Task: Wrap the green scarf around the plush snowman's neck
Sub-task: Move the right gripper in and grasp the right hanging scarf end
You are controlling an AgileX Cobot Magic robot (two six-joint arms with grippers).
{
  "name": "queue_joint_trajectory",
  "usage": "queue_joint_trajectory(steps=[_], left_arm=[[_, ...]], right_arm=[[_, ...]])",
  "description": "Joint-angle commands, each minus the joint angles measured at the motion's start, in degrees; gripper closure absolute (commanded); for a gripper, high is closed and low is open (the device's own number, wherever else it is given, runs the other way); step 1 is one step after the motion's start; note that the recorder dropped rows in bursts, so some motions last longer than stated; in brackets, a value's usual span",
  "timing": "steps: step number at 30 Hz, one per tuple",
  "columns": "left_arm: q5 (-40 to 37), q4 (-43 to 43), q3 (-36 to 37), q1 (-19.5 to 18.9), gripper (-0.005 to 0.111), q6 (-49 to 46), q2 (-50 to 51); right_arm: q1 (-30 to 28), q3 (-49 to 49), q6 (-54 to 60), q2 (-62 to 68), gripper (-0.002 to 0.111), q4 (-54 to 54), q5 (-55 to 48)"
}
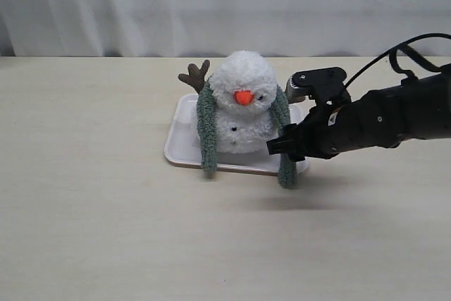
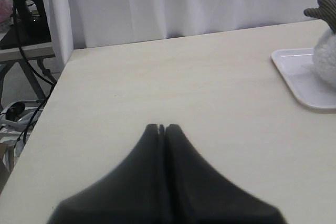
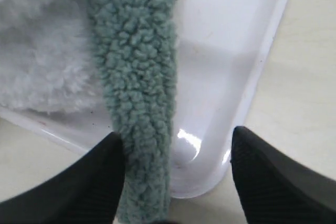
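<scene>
Loosely draped green scarf over plush snowman, right fingers wide apart around one end, left fingers closed, empty.

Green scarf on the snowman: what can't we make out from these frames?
- Exterior view: green scarf behind the neck, hidden by the plush snowman's head.
- Exterior view: right gripper fingertips, one dark mass; the gap is unreadable.
- Left wrist view: most of the snowman, cut off by the frame edge; no scarf visible.
- Right wrist view: scarf's tip, cut off by the frame edge; whether a finger touches it is unclear.
</scene>
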State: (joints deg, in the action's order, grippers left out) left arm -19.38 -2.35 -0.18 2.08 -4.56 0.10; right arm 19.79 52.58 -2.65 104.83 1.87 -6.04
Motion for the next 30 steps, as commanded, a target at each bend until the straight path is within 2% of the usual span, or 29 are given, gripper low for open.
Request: queue_joint_trajectory(steps=[1,4,8,10,19,25,30], left_arm=[[0.67,0.04,0.18,-0.07,0.107,-0.12,-0.10],[0.67,0.04,0.18,-0.07,0.107,-0.12,-0.10],[0.67,0.04,0.18,-0.07,0.107,-0.12,-0.10],[0.67,0.04,0.18,-0.07,0.107,-0.12,-0.10],[0.67,0.04,0.18,-0.07,0.107,-0.12,-0.10],[0.67,0.04,0.18,-0.07,0.107,-0.12,-0.10],[0.67,0.04,0.18,-0.07,0.107,-0.12,-0.10]], right_arm=[[0.39,-0.32,-0.12,2.80,0.052,0.28,2.86],[0.39,-0.32,-0.12,3.77,0.062,0.28,2.96],[0.39,-0.32,-0.12,3.83,0.094,0.28,1.63],[0.39,-0.32,-0.12,3.46,0.104,0.28,0.77],[0.39,-0.32,-0.12,-4.53,0.104,1.82,-4.83],[1.01,-0.21,0.57,-9.97,0.104,16.04,-9.65],[2.41,0.05,4.74,-9.64,0.104,24.51,-10.50]])
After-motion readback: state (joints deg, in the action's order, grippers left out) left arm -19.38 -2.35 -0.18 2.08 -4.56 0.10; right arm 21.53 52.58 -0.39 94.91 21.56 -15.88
